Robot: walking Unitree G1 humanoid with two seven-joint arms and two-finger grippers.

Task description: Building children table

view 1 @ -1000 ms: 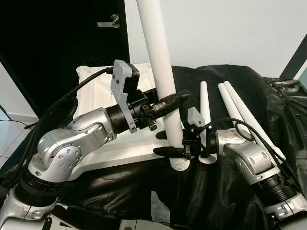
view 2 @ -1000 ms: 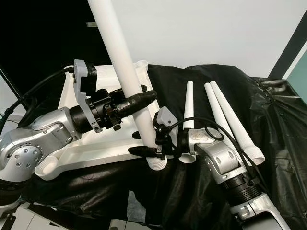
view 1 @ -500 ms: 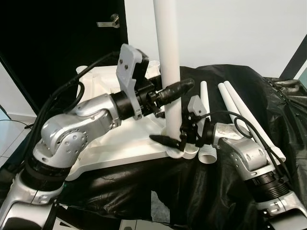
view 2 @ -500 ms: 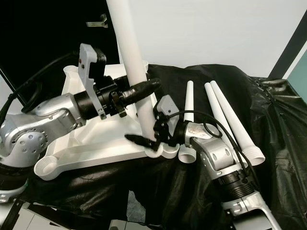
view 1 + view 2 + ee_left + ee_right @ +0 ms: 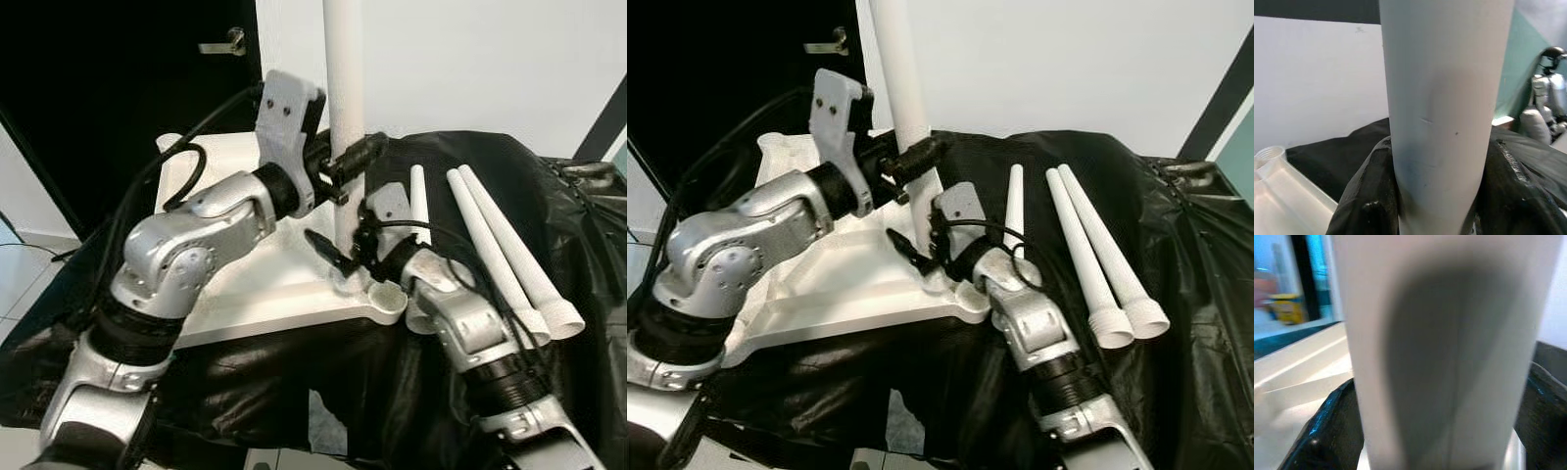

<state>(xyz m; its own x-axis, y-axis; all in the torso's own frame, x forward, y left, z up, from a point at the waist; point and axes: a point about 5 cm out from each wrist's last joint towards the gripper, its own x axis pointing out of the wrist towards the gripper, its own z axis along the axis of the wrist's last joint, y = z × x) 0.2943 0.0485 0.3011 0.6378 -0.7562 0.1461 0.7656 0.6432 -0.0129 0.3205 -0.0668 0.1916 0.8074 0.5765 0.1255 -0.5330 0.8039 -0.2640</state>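
— Table leg [image 5: 344, 88]: where is it?
— Upright over the near corner of the white tabletop [image 5: 245, 284], which lies on black sheeting [image 5: 460, 176].
— Who holds it?
— Left pincer [image 5: 355, 157] is clamped around it partway up; right pincer [image 5: 338, 257] is clamped near its foot.
— Other legs?
— Three spare legs [image 5: 500, 245] lie side by side on the sheeting, to the right.

No text, label, brand or number can be read anywhere.
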